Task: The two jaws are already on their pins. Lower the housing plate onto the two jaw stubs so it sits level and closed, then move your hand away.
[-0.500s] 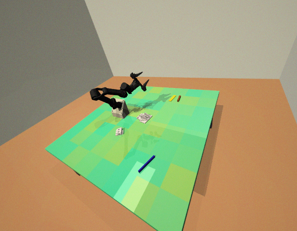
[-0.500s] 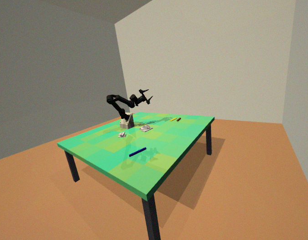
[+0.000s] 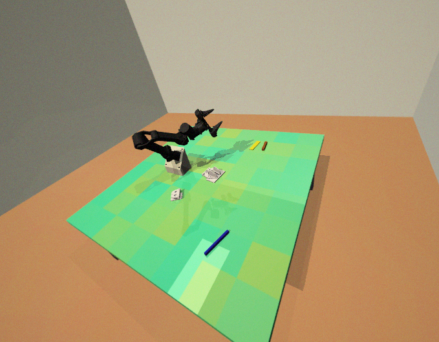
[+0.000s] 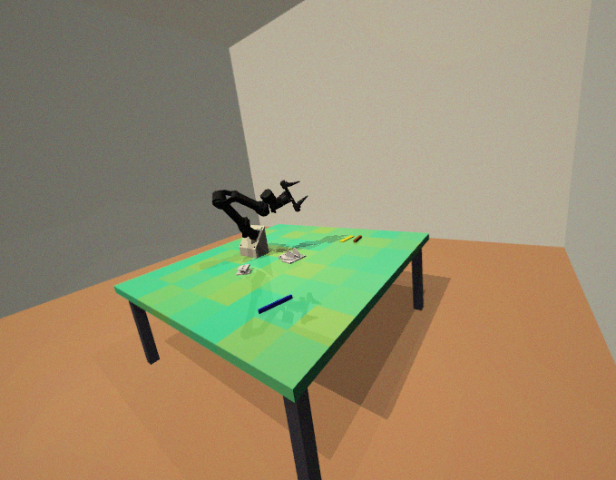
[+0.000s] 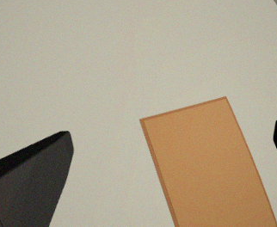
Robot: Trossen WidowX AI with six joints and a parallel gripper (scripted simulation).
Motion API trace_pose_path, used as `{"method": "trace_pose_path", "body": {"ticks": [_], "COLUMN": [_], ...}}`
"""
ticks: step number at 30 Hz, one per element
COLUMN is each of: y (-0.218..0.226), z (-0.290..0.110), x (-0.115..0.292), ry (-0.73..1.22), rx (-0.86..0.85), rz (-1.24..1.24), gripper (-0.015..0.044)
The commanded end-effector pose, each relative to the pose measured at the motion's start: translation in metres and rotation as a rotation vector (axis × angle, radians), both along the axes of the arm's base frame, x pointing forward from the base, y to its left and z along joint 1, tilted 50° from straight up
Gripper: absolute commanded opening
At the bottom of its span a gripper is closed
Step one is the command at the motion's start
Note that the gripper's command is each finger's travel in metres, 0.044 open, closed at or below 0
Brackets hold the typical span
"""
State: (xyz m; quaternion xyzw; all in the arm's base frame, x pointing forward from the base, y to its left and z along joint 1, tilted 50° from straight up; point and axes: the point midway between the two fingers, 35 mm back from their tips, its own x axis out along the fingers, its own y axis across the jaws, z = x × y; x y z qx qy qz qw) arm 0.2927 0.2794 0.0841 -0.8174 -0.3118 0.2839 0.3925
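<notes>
My gripper (image 3: pixel 217 116) (image 4: pixel 303 190) (image 5: pixel 173 136) is open and empty, raised high above the table's far part, its fingers pointing away from the arm base. A flat white assembly (image 3: pixel 213 174) (image 4: pixel 291 257) with thin raised pieces lies on the table beside the arm base. A smaller white piece (image 3: pixel 176 194) (image 4: pixel 243 269) with dark marks on top lies apart from it, nearer the top and exterior views, and looks slightly tilted. Which of the two is the housing plate, and where the pins and stubs are, is too small to tell. Neither shows in the wrist view.
A blue rod (image 3: pixel 216 242) (image 4: pixel 275 304) lies toward the near end of the green table (image 3: pixel 265 256) (image 4: pixel 308 351). A yellow bar (image 3: pixel 254 145) (image 4: pixel 347 239) and a brown bar (image 3: pixel 264 145) (image 4: pixel 357 239) lie at the far end. An orange panel (image 5: pixel 202 165) shows in the wrist view.
</notes>
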Motion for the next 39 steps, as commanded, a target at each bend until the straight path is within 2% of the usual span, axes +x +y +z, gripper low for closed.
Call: {"method": "trace_pose_path", "body": {"ticks": [1, 39], "y": [-0.005, -0.071], "z": [0.004, -0.004], "x": [0.009, 0.053], "ry": [0.062, 0.617], "rx": [0.048, 0.458], "rz": [-0.057, -0.573], "gripper": [0.0440, 0.0440]}}
